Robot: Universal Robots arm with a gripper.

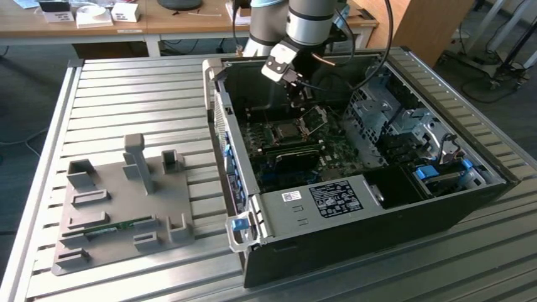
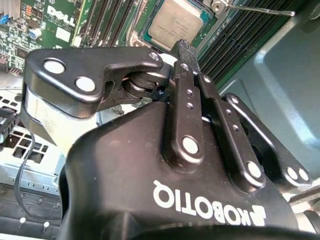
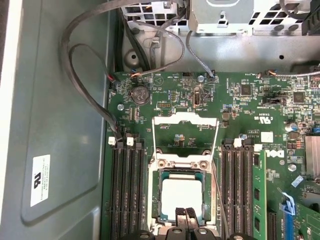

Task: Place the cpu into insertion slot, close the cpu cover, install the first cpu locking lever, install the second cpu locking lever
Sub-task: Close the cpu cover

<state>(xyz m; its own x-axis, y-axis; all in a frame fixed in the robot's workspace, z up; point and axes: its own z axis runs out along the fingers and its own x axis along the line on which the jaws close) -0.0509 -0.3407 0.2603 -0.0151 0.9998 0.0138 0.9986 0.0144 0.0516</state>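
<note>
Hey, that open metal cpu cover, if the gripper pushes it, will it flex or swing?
The cpu cover is a thin metal frame hinged at the edge of the insertion slot, so it probably swings rather than slides. Its narrow side bars look bendable; an off-centre push might twist it. Being light, it may fall shut once tipped over.

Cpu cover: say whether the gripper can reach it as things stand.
Probably yes: the cpu cover stands open beside the seated cpu, the gripper hovers over that cpu, and nothing lies between.
</note>
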